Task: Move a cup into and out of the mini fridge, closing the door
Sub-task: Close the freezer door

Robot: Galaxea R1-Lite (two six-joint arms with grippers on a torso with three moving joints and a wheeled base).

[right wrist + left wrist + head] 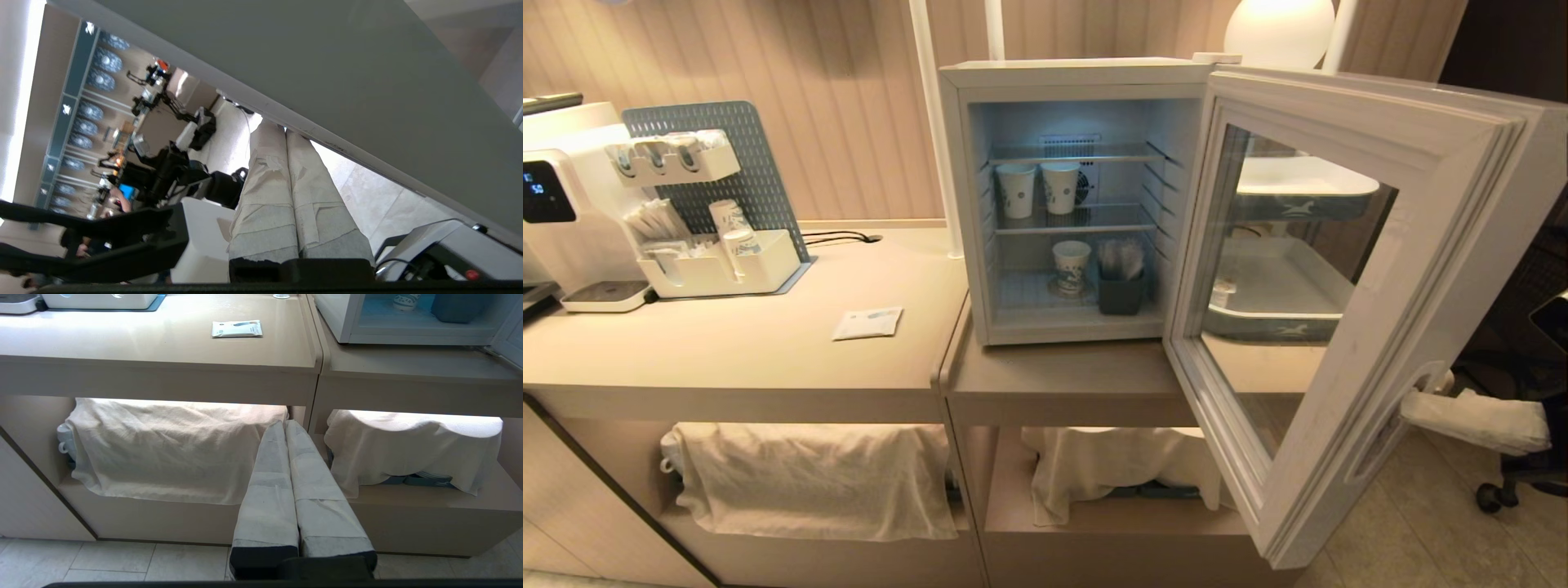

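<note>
While the door stands wide: the mini fridge (1078,200) sits on the bench (1062,380), its door (1347,286) swung out toward the robot's right.
Cups: two on the middle wire shelf (1039,189), one on the bottom shelf (1071,265) beside a dark holder (1121,287).
Right end effector (284,132): wrapped fingers pressed together, holding nothing, tips at the door's outer edge near the handle recess.
Left end effector (284,426): closed and empty, parked low before the bench's cloth-covered shelf (163,453).
Risk: a closed tip could slide off the smooth door edge; a hard shove could slam the door and rattle or tip the cups.
Hard to tell: whether the right tips actually touch the door; the door's outer face is hidden in the head view, and most of the right arm is cut off.
</note>
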